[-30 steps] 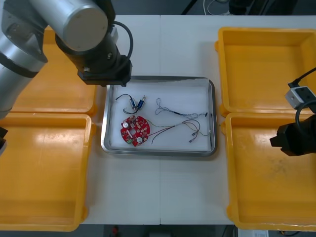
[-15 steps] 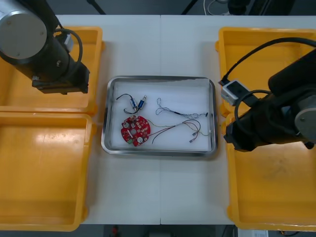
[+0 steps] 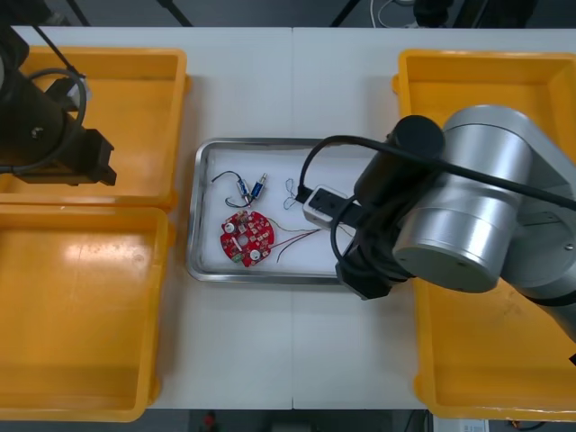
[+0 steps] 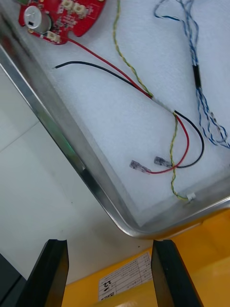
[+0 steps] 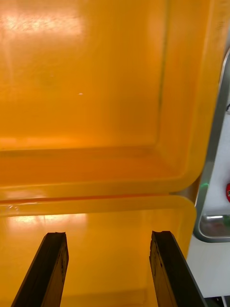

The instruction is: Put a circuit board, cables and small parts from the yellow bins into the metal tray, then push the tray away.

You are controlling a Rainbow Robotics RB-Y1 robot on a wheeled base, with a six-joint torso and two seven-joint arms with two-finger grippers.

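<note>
The right gripper [image 4: 109, 244] has swung over the metal tray [image 3: 193, 225], at its near right corner, wide and empty. The left gripper [image 5: 108, 237], wide too, has backed over the left yellow bins [image 3: 174, 117]. That one tray, between four bins, holds one red circuit board [image 3: 247, 239] plus cables [image 4: 163, 105].

Sm. white label [image 4: 125, 279] on yellow bin [image 4: 208, 237], txt too small to read

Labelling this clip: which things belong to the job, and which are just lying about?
In the job: metal tray; round red circuit board; blue and white cable; black cable; red and yellow cable; small metal parts; right hand by tray's corner.
Lying about: yellow bins; left hand over them.
</note>
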